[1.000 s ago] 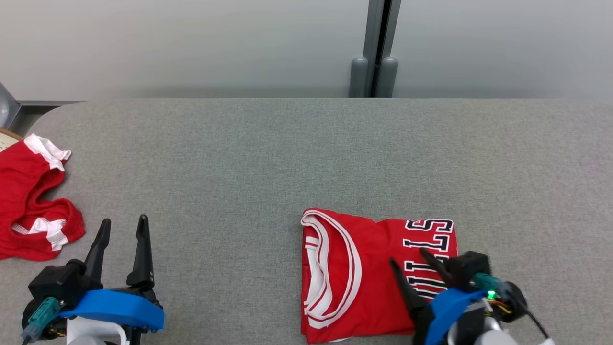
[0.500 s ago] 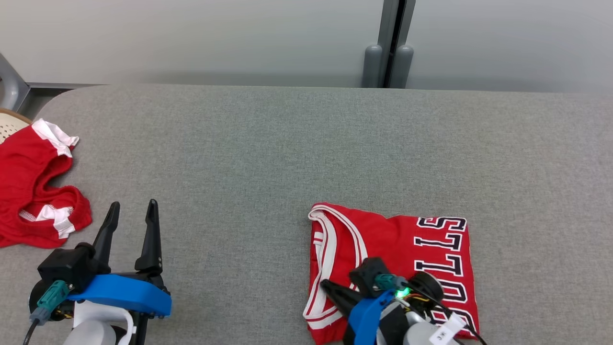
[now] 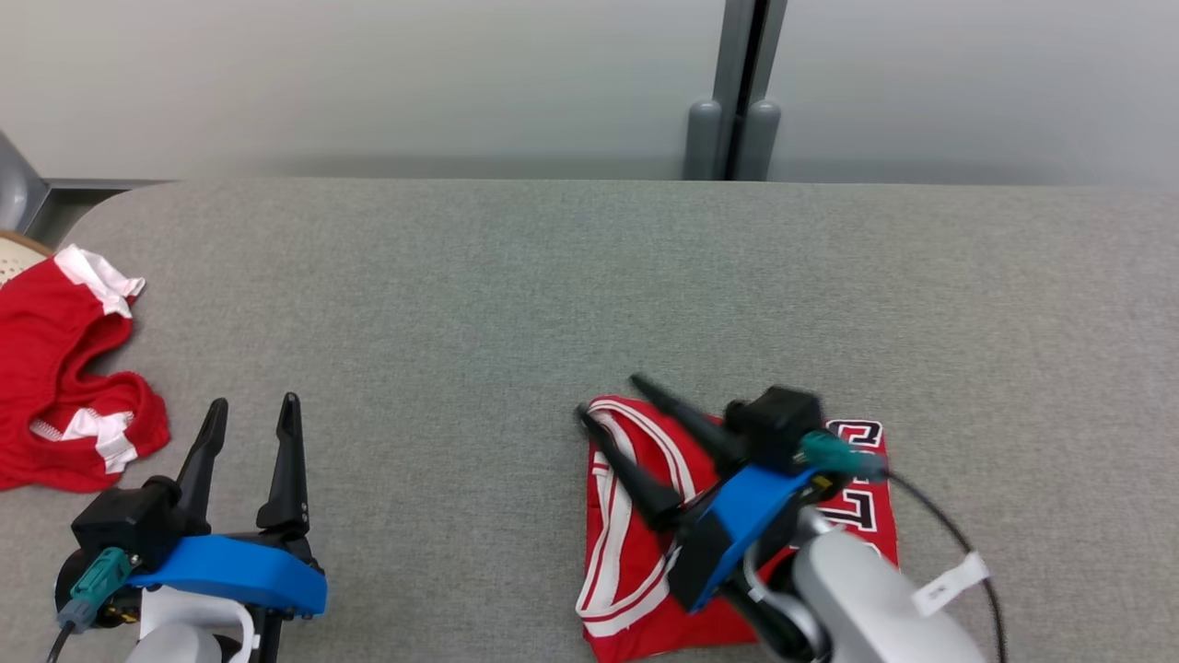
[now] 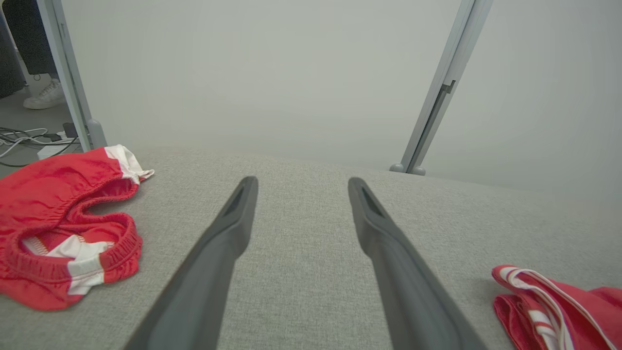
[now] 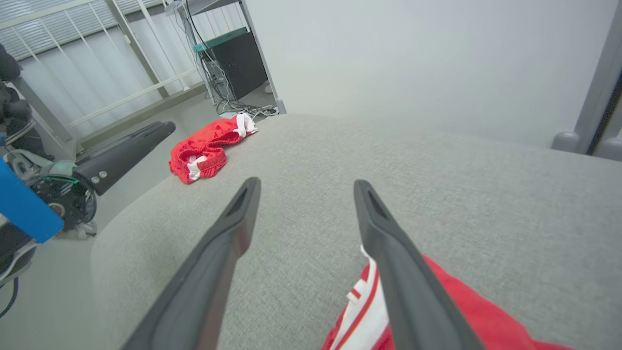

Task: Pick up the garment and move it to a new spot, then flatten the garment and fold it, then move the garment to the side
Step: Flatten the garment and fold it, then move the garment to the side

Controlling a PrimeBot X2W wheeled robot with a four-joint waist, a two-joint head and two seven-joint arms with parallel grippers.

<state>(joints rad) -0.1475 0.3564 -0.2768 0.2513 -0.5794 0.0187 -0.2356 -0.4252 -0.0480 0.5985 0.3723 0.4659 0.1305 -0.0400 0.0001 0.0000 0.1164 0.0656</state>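
The big grey table (image 3: 442,295) holds a folded red jersey (image 3: 645,631) at 5 o'clock. Red shorts (image 3: 55,396) lie at 9 o'clock. The right gripper (image 3: 610,397) hangs over the jersey's collar edge, fingers spread wide and empty. The left gripper (image 3: 255,401), at 7 o'clock, is spread too. The jersey looks soft, light and floppy. It is best to pinch all its layers at a folded edge.
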